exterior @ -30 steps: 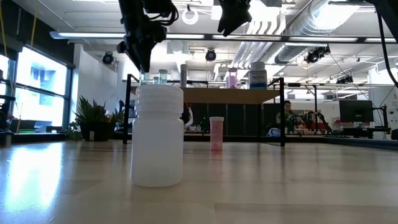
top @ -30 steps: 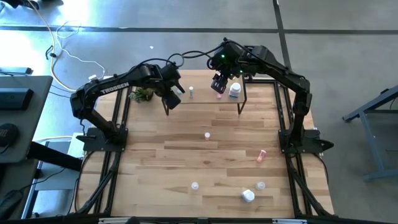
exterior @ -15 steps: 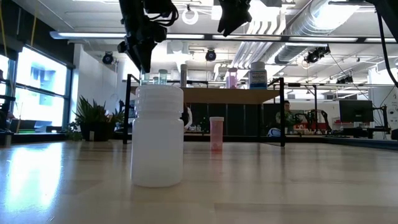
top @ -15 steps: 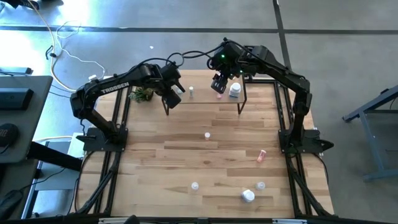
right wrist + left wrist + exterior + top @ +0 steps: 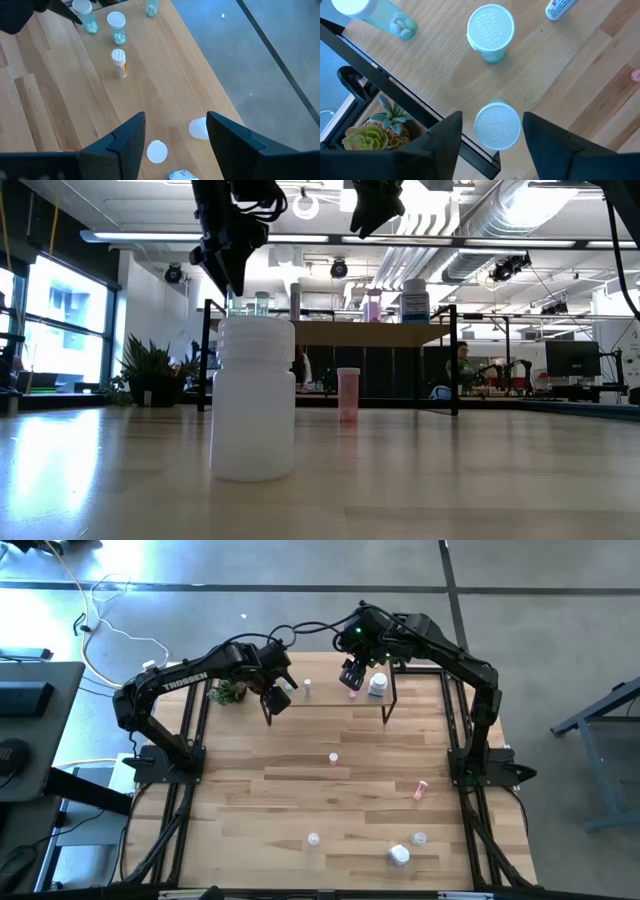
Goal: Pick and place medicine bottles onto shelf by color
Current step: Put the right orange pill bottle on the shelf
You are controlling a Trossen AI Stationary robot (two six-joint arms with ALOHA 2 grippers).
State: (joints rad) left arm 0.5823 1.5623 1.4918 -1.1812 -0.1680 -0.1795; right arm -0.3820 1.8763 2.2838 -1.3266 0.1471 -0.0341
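hovering over the left end of the shelf [image 5: 330,700], the left gripper [image 5: 490,132] has its jaws spread to either side of a green bottle [image 5: 497,126] standing upright on the board. in the left wrist view there is a clear gap between each finger and the bottle's white cap, so the bottle looks released, not held. it stands at the very edge of the shelf, with a second green bottle [image 5: 490,32] and a third one [image 5: 375,15] close by on the same board, which fits a green group being built at this end. the small plant [image 5: 375,132] sits below, beyond the shelf's edge.

the relation that matters now: the bottle's long axis is vertical and runs straight up between the fingers, so my judgement is that the clean way out is a lift along that axis; any sideways drift could tip the bottle off the edge.

the right gripper [image 5: 175,137] hangs over the right part of the shelf with its jaws apart and nothing between them, a white cap [image 5: 157,151] showing on the board below.

bottles left on the tabletop lie toward the near side: a pink bottle [image 5: 420,789] on the right, nearer the right arm, a small pink one [image 5: 333,757] mid-table, and a large white bottle [image 5: 399,855] near the front edge.
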